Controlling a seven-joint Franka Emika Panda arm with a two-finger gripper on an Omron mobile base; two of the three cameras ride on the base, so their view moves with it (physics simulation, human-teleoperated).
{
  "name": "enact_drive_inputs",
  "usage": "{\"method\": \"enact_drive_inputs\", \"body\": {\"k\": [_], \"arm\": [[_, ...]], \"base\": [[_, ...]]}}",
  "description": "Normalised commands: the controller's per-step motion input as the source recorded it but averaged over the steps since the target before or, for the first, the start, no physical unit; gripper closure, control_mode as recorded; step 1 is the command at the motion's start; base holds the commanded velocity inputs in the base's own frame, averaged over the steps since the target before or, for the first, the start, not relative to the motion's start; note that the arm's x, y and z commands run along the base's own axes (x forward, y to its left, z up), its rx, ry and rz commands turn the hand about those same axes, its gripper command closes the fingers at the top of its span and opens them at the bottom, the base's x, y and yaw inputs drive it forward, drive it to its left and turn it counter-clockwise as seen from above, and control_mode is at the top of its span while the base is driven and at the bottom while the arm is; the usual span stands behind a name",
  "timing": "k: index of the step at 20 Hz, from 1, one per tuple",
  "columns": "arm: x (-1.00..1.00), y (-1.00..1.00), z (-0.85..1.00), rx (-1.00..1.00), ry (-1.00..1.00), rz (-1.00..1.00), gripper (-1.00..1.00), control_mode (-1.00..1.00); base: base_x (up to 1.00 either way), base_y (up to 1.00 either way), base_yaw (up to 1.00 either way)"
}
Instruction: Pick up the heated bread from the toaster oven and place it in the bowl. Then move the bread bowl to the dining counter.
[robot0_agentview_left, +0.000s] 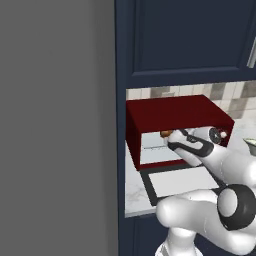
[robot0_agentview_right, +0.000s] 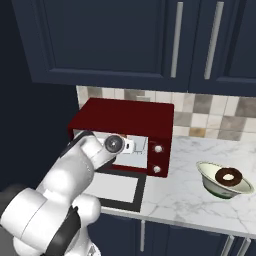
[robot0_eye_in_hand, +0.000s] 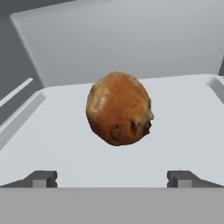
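The dark red toaster oven (robot0_agentview_left: 175, 112) (robot0_agentview_right: 125, 117) stands on a marble counter with its glass door (robot0_agentview_left: 175, 182) folded down flat. On its grey inner tray (robot0_eye_in_hand: 183, 127) lies the heated bread (robot0_eye_in_hand: 119, 108) (robot0_agentview_left: 163, 134), a rounded brown lump. My gripper (robot0_eye_in_hand: 112, 179) reaches into the oven mouth, open, with its fingertips (robot0_eye_in_hand: 41, 178) wide apart just short of the bread and nothing between them. To the right of the oven sits the pale bowl (robot0_agentview_right: 220, 186) (robot0_agentview_left: 250, 145), holding a dark brown ring-shaped piece. The dining counter is out of view.
Navy wall cabinets (robot0_agentview_right: 125, 40) with silver bar handles hang above the oven. Behind it runs a tiled backsplash (robot0_agentview_right: 210, 112). A tall navy panel (robot0_agentview_left: 121, 150) and a grey wall close off the left. My white arm (robot0_agentview_right: 75, 170) crosses in front of the oven opening.
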Motion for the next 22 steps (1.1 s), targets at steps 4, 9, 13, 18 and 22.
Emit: {"method": "enact_drive_inputs", "body": {"k": [4,9,13,18,22], "arm": [[0.26,0.00,-0.23,0.00,0.01,0.00,-1.00,-1.00],[0.18,0.04,-0.17,-0.11,0.13,0.00,-1.00,-1.00],[0.08,0.07,-0.16,-0.16,0.19,0.00,-1.00,-1.00],[-0.30,0.00,-0.03,-0.09,0.35,-0.03,-1.00,-1.00],[-0.94,-0.04,0.11,-0.02,0.51,-0.10,-1.00,-1.00]], "base": [[0.00,0.00,0.00],[0.00,0.00,0.00],[0.00,0.00,0.00],[0.00,0.00,0.00],[0.00,0.00,0.00]]}}
